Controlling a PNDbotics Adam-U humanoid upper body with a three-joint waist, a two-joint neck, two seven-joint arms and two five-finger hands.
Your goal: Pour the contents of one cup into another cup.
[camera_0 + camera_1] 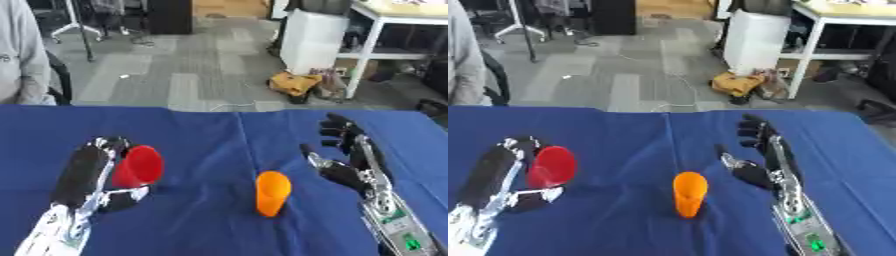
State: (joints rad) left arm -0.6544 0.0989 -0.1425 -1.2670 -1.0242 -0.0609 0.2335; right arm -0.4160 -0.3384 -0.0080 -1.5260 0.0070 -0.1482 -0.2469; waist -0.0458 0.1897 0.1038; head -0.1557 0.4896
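Red cup (138, 166): held in the left hand (87, 176) at the left side of the blue table (219, 150). The cup is tilted, its mouth turned toward the right and toward the middle of the table. The fingers curl round the far side of the cup and the thumb closes in beneath it, so the hand is clamped on the cup. The cup's base is clear of the cloth. Contents cannot be made out.

Orange cup (272, 193): stands on the table near the centre, slightly toward the right, mouth up, leaning a little in the view. It is free of both hands, well apart from the red cup and near the right hand. Nothing inside it can be seen.

Right hand (346, 160): to the right of the orange cup, with a gap between them. The fingers are straight and spread, pointing left across the table, with the thumb pointing out toward the orange cup. It holds nothing. Its forearm runs to the lower right corner, with a green circuit board (409, 243) showing on it.

Table: covered in blue cloth with creases running across it; it fills the lower half of both views.

Surroundings: beyond the far edge lies a grey tiled floor. A white table (385, 20) stands at the upper right, a white box-like unit (313, 40) beside it, and a yellow and black object (293, 84) on the floor near the leg.
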